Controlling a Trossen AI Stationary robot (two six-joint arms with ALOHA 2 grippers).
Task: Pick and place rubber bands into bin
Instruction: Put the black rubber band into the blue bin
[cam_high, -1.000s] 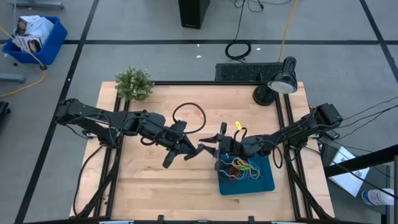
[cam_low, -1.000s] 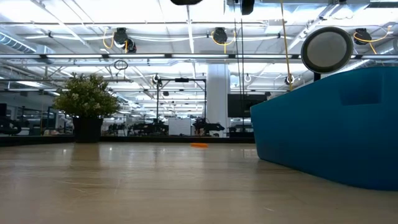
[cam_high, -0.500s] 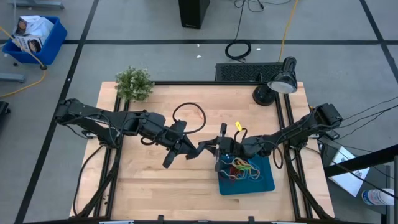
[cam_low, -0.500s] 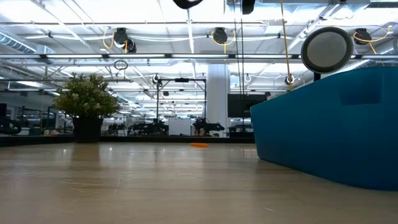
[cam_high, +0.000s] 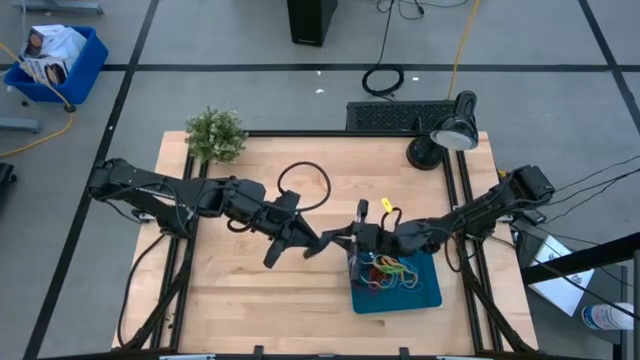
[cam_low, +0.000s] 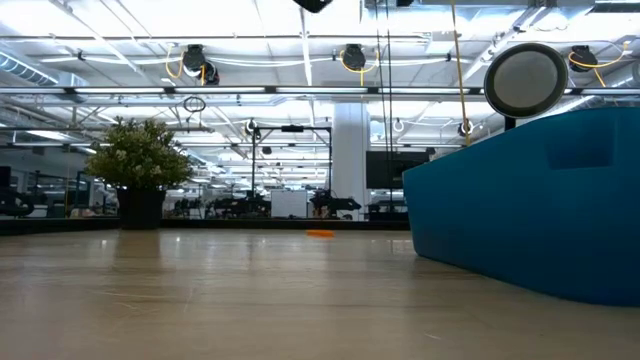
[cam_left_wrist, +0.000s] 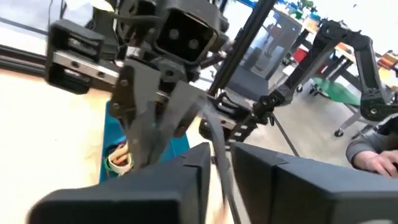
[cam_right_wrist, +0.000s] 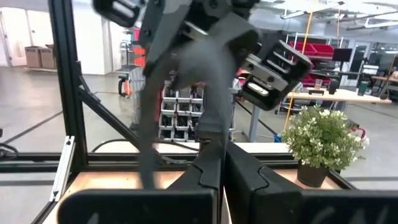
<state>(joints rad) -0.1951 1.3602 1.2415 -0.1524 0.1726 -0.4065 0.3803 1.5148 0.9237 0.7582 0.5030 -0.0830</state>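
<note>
Two grippers meeting mid-frame in the high view: left gripper (cam_high: 316, 246) slightly parted, holding nothing visible; right gripper (cam_high: 352, 238) pressed together, grip contents unclear. One bin (cam_high: 428, 292) right of centre, low, holding a tangle of rubber bands (cam_high: 388, 271), too knotted to count.
</note>
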